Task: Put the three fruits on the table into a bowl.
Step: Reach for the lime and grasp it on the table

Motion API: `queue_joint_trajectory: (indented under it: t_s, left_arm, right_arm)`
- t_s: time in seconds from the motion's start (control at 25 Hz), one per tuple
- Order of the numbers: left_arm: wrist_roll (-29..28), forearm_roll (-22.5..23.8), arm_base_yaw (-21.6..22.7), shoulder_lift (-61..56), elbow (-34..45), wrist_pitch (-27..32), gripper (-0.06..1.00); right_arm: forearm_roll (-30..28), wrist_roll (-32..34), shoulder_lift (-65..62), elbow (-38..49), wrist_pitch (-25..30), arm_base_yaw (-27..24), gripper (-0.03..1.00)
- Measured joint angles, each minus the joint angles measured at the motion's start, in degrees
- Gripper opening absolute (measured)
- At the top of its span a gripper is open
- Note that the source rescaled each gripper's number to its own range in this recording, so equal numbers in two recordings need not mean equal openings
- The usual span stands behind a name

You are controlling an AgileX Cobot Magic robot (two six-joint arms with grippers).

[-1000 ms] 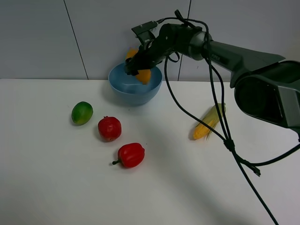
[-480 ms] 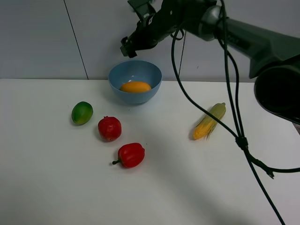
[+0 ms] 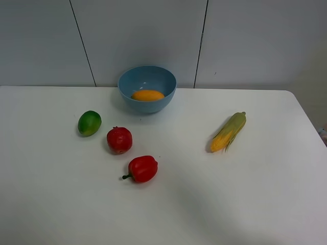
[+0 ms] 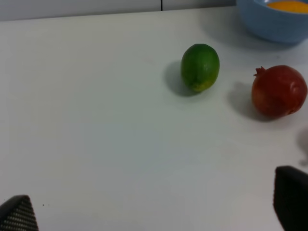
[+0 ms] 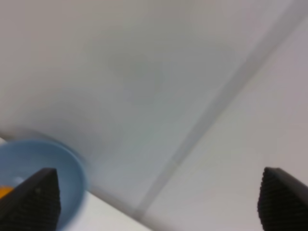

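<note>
The mango (image 3: 147,95) is in the bowl (image 3: 148,106); lime (image 3: 89,123) and pomegranate (image 3: 119,140) lie near it. Both left claw (image 4: 154,207) and right claw (image 5: 157,199) gape, empty. We judge the next move: left claw closes round the lime.

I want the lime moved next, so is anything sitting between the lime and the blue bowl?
Nothing visible does. Bare table lies between the lime and the bowl; the pomegranate sits off that line, nearer the camera.
</note>
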Motion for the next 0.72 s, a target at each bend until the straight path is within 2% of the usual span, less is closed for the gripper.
queue_joint_trajectory:
  t_s: [0.2,0.48,0.72]
  left_arm:
    - [0.00,0.00,0.00,0.00,0.00,0.00,1.00]
    - [0.00,0.00,0.00,0.00,0.00,0.00,1.00]
    - [0.00,0.00,0.00,0.00,0.00,0.00,1.00]
  right_arm:
    - [-1.42,2.67,-19.60,18.89,4.13,-9.13,0.42]
    - [0.08,5.25,-52.87,46.53,4.30,-24.63,0.42]
    - [4.86,5.68,-72.74,66.09,7.33,-28.85,0.42]
